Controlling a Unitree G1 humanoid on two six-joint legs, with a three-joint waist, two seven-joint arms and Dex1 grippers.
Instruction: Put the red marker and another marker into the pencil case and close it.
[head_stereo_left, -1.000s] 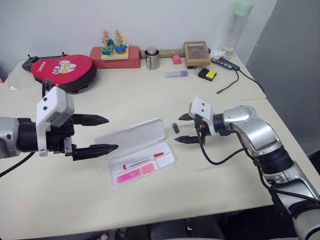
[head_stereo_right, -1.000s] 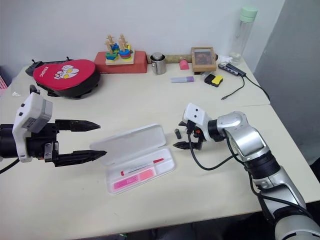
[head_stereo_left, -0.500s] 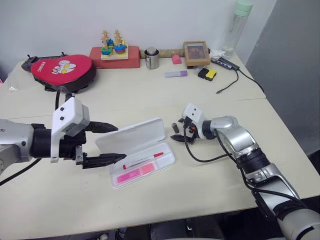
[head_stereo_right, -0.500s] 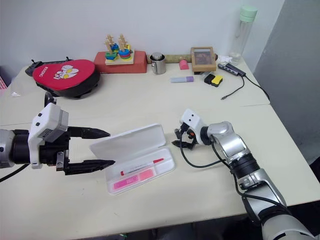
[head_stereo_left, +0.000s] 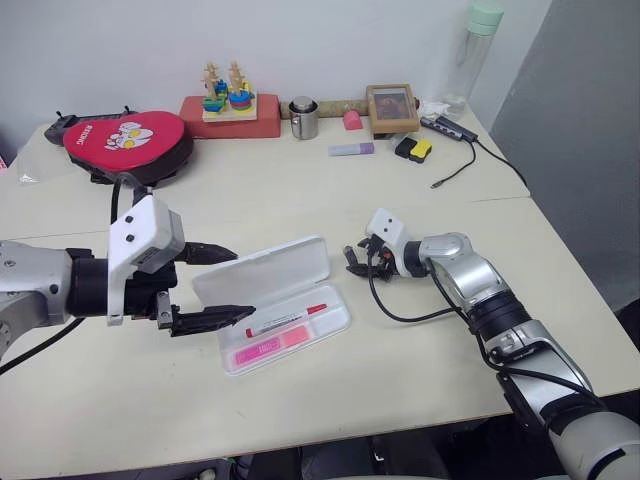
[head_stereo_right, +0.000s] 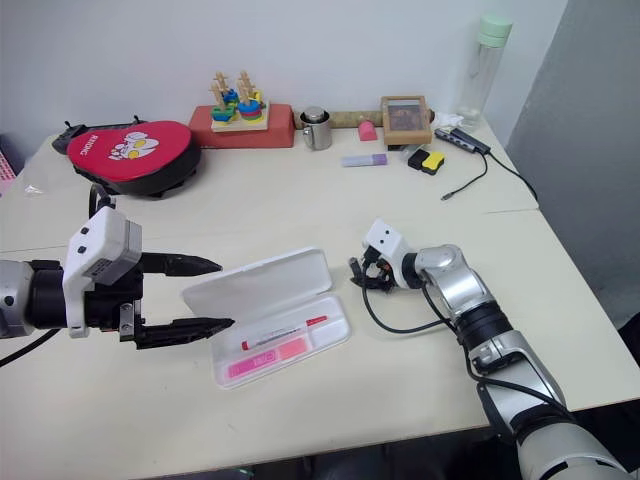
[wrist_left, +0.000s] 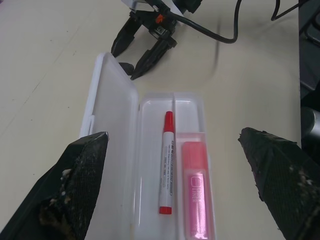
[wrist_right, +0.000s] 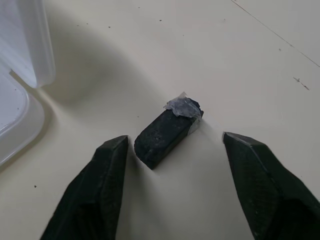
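Note:
The pencil case (head_stereo_left: 326, 325) lies open mid-table, its lid (wrist_left: 112, 125) flipped back. Inside lie the red marker (wrist_left: 167, 162) and, beside it, the pink highlighter (wrist_left: 195, 192). My left gripper (head_stereo_left: 243, 283) is open at the case's left end, one finger behind the lid and one in front. Just right of the case, my right gripper (wrist_right: 175, 139) is down at the table. Its fingers (wrist_right: 95, 195) stand apart on either side of a small dark grey block (wrist_right: 167, 131), not pressing on it.
Along the back edge are a red oval pouch (head_stereo_left: 125, 140), a toy on a red box (head_stereo_left: 228, 103), a metal cup (head_stereo_left: 304, 117), a purple highlighter (head_stereo_left: 352, 148), a picture frame (head_stereo_left: 393, 106) and a bottle (head_stereo_left: 478, 45). A cable (head_stereo_left: 462, 162) trails back right.
My right gripper has dropped and moved in to the dark block, and its fingers have narrowed around it. The left gripper stays open by the lid.

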